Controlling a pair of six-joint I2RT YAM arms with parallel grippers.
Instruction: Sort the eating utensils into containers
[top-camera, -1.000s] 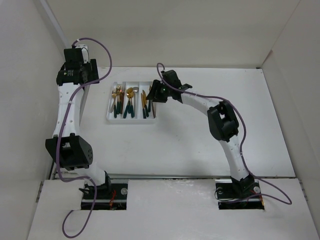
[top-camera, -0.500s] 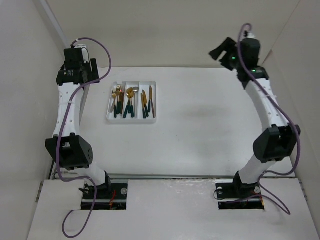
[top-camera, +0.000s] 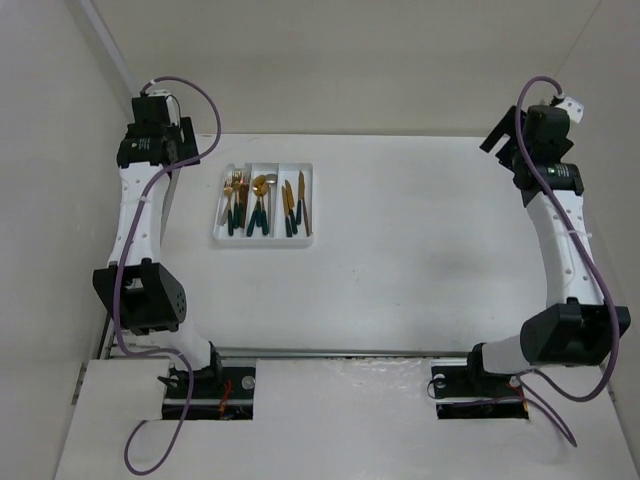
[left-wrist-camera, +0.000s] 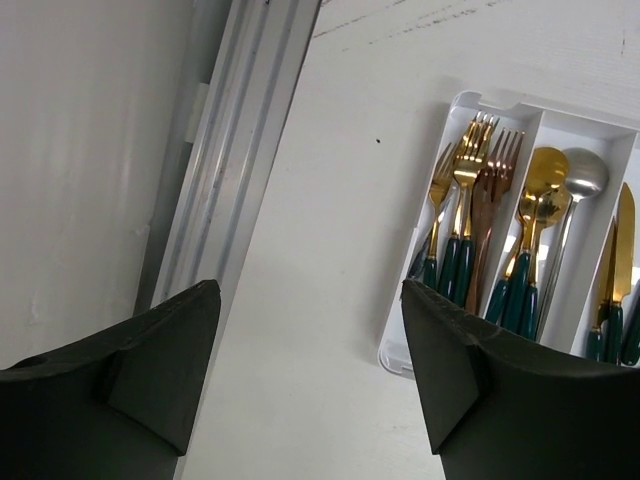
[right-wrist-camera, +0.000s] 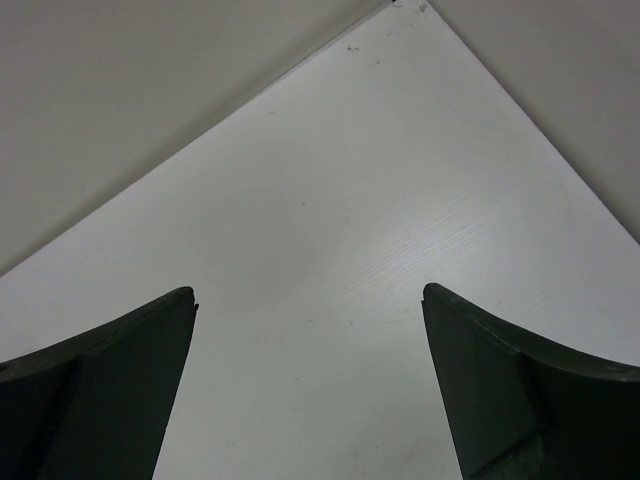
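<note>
The white three-compartment tray (top-camera: 260, 242) lies on the table at the back left. It holds the utensils: forks (top-camera: 234, 198) in the left compartment, spoons (top-camera: 260, 198) in the middle, knives (top-camera: 295, 205) in the right. My left gripper (top-camera: 150, 155) is open and empty, left of the tray by the left wall. The left wrist view shows its open gripper (left-wrist-camera: 310, 290) over bare table, with the tray (left-wrist-camera: 428, 200), forks (left-wrist-camera: 470, 190), spoons (left-wrist-camera: 545, 215) and a knife (left-wrist-camera: 620, 250) to the right. My right gripper (top-camera: 502, 135) is open and empty at the far right back; its wrist view (right-wrist-camera: 308, 292) shows only bare table.
White walls close in the table on the left, back and right. A metal rail (left-wrist-camera: 235, 160) runs along the left wall beside my left gripper. The table's back corner (right-wrist-camera: 410, 8) is just ahead of my right gripper.
My right arm has swung from over the tray's right compartment across to the far right back corner. The left arm has hardly moved. The tray's contents look the same.
</note>
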